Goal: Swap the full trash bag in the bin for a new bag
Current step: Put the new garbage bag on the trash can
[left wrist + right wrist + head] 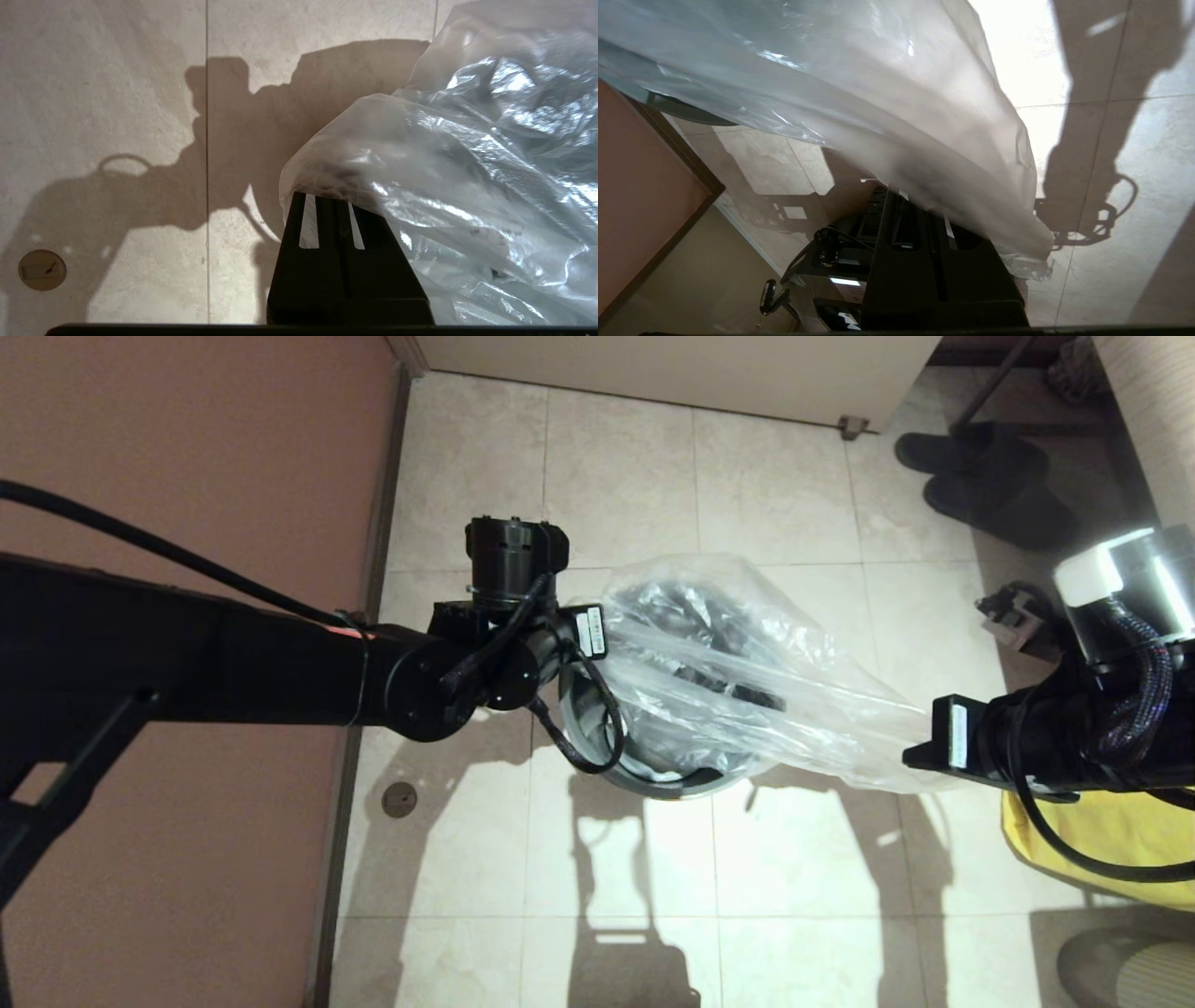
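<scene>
The bin [674,788] stands on the tiled floor at the centre, mostly covered by the new bag [738,681]. This clear, crinkly bag is stretched above the bin's mouth between my two grippers. My left gripper [605,639] is over the bin's left side and shut on the bag's left edge. In the left wrist view the film [467,163] drapes over the tips of the shut left gripper [329,199]. My right gripper [922,743], to the right of the bin, is shut on the bag's other end. The right wrist view shows the right gripper [920,207] with the film [878,93] pinched at its tips.
An opaque yellow bag [1111,835] lies on the floor at the lower right, under my right arm. A brown wall [187,476] runs along the left. Dark slippers [990,476] sit at the far right. A round floor drain [400,799] is left of the bin.
</scene>
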Available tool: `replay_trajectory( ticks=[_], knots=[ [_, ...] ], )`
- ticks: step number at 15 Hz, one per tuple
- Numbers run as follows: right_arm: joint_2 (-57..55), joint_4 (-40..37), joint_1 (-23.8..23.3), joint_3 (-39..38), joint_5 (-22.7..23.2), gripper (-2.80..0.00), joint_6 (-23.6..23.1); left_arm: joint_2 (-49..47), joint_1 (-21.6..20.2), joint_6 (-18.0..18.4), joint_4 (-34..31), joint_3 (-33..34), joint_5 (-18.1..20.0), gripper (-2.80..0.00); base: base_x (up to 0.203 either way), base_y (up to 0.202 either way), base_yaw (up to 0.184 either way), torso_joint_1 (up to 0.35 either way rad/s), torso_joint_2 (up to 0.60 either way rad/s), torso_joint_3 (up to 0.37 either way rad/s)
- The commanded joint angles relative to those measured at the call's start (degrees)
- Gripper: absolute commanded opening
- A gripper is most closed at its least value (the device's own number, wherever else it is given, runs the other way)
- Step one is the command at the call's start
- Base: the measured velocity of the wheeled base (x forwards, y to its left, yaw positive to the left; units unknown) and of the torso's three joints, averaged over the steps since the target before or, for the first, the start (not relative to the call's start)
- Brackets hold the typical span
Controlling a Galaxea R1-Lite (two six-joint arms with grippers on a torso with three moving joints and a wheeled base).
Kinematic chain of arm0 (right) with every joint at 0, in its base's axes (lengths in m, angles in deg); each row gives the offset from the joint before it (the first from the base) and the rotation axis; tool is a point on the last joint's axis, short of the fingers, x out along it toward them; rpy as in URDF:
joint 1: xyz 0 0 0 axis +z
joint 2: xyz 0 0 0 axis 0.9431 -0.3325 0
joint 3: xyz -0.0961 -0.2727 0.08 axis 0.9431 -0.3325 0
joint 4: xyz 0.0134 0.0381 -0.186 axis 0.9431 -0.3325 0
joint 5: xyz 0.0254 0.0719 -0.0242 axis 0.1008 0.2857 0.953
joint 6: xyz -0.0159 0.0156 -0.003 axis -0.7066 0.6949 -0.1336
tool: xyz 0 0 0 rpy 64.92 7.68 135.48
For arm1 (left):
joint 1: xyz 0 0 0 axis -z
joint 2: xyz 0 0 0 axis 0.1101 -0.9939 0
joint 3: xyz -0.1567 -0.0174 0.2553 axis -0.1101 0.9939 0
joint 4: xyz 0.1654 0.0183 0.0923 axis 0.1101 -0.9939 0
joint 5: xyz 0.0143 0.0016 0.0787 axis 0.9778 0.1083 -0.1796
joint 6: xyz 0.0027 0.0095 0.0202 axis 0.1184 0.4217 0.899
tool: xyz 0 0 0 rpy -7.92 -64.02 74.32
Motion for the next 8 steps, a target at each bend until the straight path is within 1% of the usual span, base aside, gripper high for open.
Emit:
replay_trajectory(
  ticks=[1, 3, 6, 8],
  knots=[
    [0.0, -0.2, 0.0, 0.1, 0.0, -2.8, 0.2, 1.4, -0.5, -0.1, 0.1, -0.1, -0.1, -2.8, 0.0, 0.0, 0.0, 0.0, 0.0, 0.0],
    [-0.2, -0.1, 0.0, 0.0, 0.1, -2.8, 0.2, 0.9, -1.2, -0.1, 0.1, 0.5, 0.0, -2.8, 0.0, 0.0, 0.0, 0.0, 0.0, 0.0],
    [-2.1, 0.0, 0.0, -0.8, 0.1, -2.8, 0.2, 0.5, -1.7, -0.6, 0.4, 3.1, 0.2, -2.8, 0.0, 0.0, 0.0, 0.0, 0.0, 0.0],
    [-3.2, 3.9, -0.2, -2.4, 0.1, -2.8, 0.2, 0.3, -2.2, -0.7, 0.4, 3.4, 0.3, -2.8, 0.0, 0.0, 0.0, 0.0, 0.0, 0.0]
  ],
)
